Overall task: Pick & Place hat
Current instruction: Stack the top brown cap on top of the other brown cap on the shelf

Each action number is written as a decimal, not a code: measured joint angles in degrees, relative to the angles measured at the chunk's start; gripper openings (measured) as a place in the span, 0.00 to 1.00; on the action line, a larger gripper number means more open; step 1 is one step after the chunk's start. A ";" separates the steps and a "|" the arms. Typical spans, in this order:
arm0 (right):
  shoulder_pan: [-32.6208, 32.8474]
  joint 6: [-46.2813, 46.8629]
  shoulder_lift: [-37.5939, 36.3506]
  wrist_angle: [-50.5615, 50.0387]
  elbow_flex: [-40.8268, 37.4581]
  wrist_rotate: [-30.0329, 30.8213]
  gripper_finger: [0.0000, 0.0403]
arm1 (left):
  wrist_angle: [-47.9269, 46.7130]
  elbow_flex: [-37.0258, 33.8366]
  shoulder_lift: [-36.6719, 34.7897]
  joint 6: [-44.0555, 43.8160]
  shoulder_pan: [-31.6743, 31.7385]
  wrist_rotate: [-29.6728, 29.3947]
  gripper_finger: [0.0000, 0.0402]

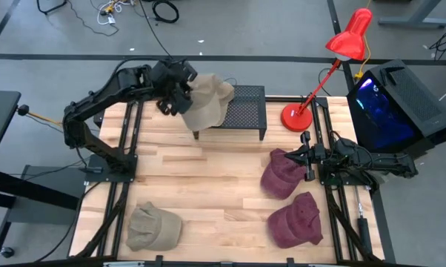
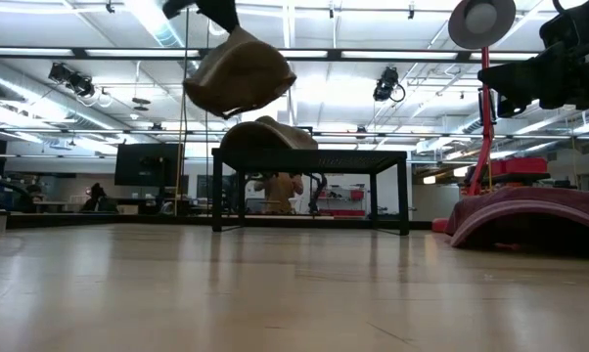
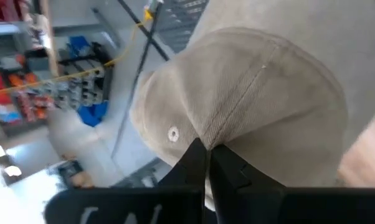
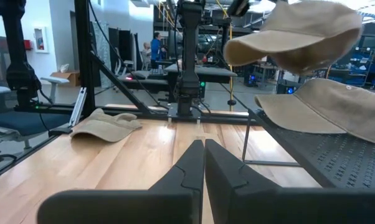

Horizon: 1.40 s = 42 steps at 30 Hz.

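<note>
My left gripper [image 1: 184, 99] is shut on a tan cap [image 1: 205, 110], held in the air over the black mesh stand [image 1: 245, 111] at the table's far side. In the low view this cap [image 2: 238, 73] hangs above a second tan cap [image 2: 265, 135], which lies crown up on the stand's top [image 2: 314, 154]. The right wrist view shows both, the held cap [image 4: 293, 34] and the cap on the stand [image 4: 331, 109]. My right gripper [image 1: 303, 158] is shut and waits at the right edge beside a maroon cap [image 1: 281, 176]. My left gripper pinches the held cap's crown [image 3: 237, 106] between its two fingers [image 3: 194, 163], at a seam beside a small eyelet [image 3: 173, 134]. The arm comes from the table's left. The cap is lifted clear, tilted, above the cap on the stand.
A third tan cap [image 1: 152, 226] lies near the table's near left corner. A second maroon cap [image 1: 295, 220] lies near the near right corner. A red desk lamp [image 1: 297, 117] stands right of the stand, and a black computer case [image 1: 397, 104] sits beyond the right edge.
</note>
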 joint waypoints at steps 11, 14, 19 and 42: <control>0.00 0.01 0.00 0.00 0.00 0.00 0.04 | 5.02 0.00 4.94 13.56 4.72 1.59 0.01; 0.00 0.01 0.00 0.00 0.00 0.00 0.04 | 6.23 0.00 6.07 15.73 5.55 1.67 0.01; 0.00 0.01 0.00 0.00 0.00 0.00 0.04 | 7.86 0.00 7.56 18.59 6.26 1.55 0.02; 0.00 0.00 0.00 0.00 -0.01 0.00 0.04 | 7.75 -0.07 12.33 23.30 6.85 -0.01 0.06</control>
